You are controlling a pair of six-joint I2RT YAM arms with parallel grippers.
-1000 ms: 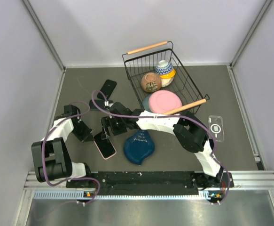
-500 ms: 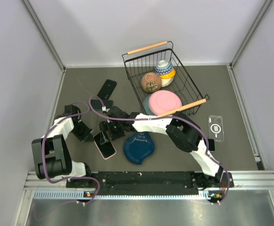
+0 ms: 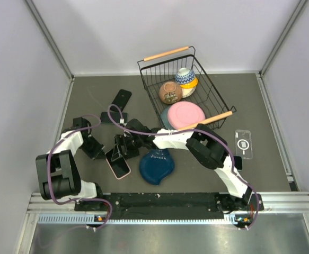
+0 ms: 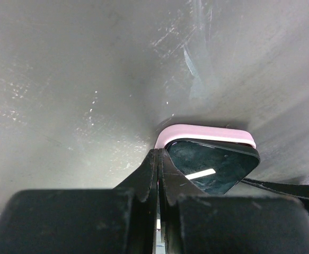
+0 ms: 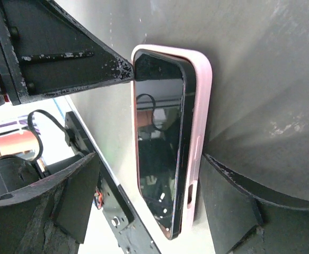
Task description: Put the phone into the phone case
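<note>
Dark grey tabletop (image 3: 90,84) boxed in by pale walls. Near its front left, black-screened phone (image 5: 159,153) lying flat, not yet fully seated in a pink phone case (image 5: 202,106), its black edge still standing up out of the rim. Right gripper (image 5: 149,169) spread wide, straddling phone and case with one finger along each long side; cannot tell whether either finger touches. Left gripper (image 4: 158,159) pinched down to a sliver of a gap, holding nothing, its tip resting against one corner of the pink phone case. Just right of the phone, blue dish (image 3: 157,165) on the table. Farther back, black phone-shaped slab (image 3: 121,99), with a second slab (image 3: 112,117) just in front of it. Well apart at the right side, clear phone case (image 3: 243,143) lying flat. At the back right, wire basket (image 3: 207,84) with wooden handles, holding a brown bowl (image 3: 170,91), a blue-patterned bowl (image 3: 186,76) and, at its near end, a pink plate (image 3: 182,115).
</note>
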